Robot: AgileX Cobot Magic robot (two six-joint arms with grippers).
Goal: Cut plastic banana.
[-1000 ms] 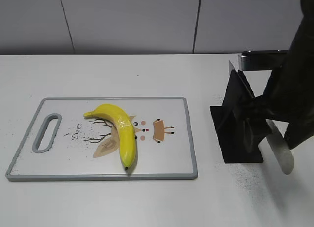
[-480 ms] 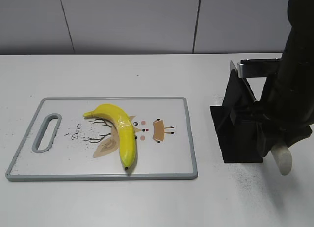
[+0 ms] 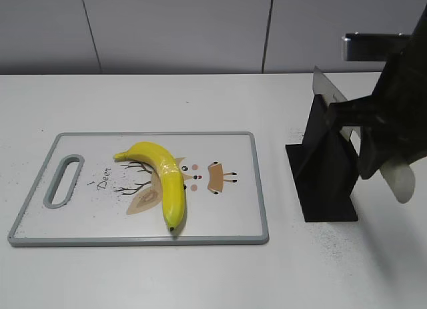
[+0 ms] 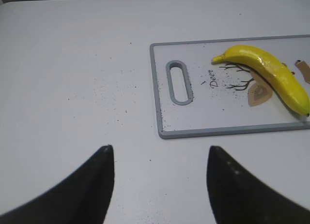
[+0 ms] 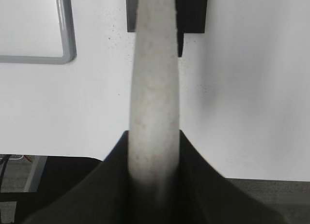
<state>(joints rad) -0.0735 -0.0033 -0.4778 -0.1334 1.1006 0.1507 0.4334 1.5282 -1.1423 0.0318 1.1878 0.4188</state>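
the plastic banana (image 3: 165,180) lies centre-left on the cutting board (image 3: 80,235). at right, the right gripper (image 3: 373,145) clenches the knife (image 3: 399,179) by its pale handle beside the black stand (image 3: 325,179). the left gripper (image 4: 157,178) hangs spread apart, empty.

Matte black, smooth tapered fingers (image 4: 94,185) on the left gripper (image 4: 157,185); the right arm (image 3: 400,115) looks black too, apparently cloth-covered.
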